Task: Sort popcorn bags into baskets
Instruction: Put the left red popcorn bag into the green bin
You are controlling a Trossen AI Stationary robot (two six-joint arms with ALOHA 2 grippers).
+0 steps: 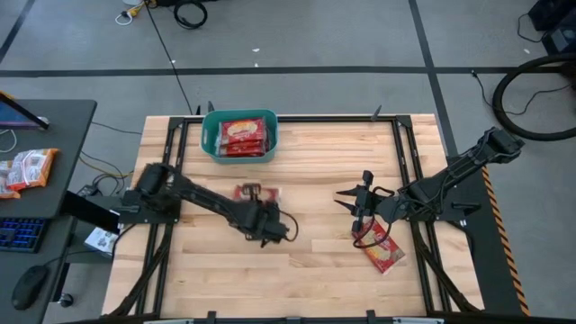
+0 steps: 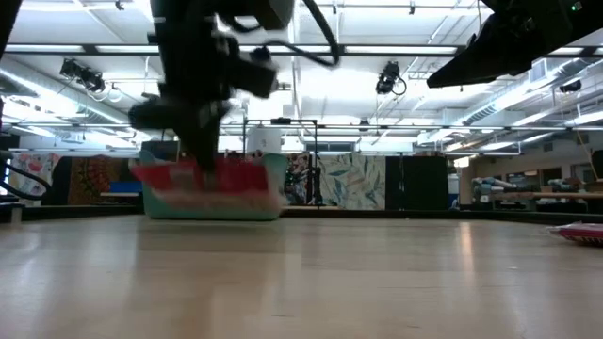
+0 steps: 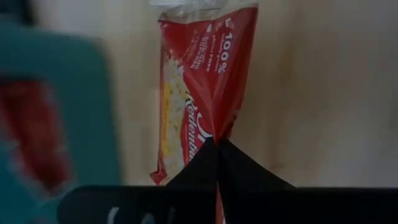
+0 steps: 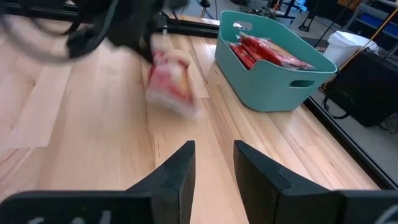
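The left claw (image 1: 255, 200) is clamped on one red popcorn bag (image 1: 257, 192), pinching it by an edge so the bag hangs from the closed tips; the left wrist view shows the two fingers (image 3: 205, 163) meeting in a point on the bag's lower end, with the cream label running up its face. In the low view this bag (image 2: 203, 175) is off the table (image 1: 315, 270), carried in front of the basket. In the high view it is on the near side of the teal basket (image 1: 209, 135), a little toward the table's middle and clearly apart from the basket's rim.

The basket sits at the far edge of the table and already has several red bags (image 1: 243, 137) lying in it, packed side by side; the right wrist view shows them (image 4: 268, 51) stacked against its inner wall.

The right claw (image 1: 364, 193) is well away from the basket, toward the right half of the table, with its fingers (image 4: 177, 171) spread a narrow gap apart and nothing between them. Just beyond it, still farther from the basket, one more red bag (image 1: 383, 249) lies flat on the table.

Off the table, on a dark side desk (image 1: 63, 126) well to the basket's left, some orange-and-white packets (image 1: 27, 169) lie in a small heap.
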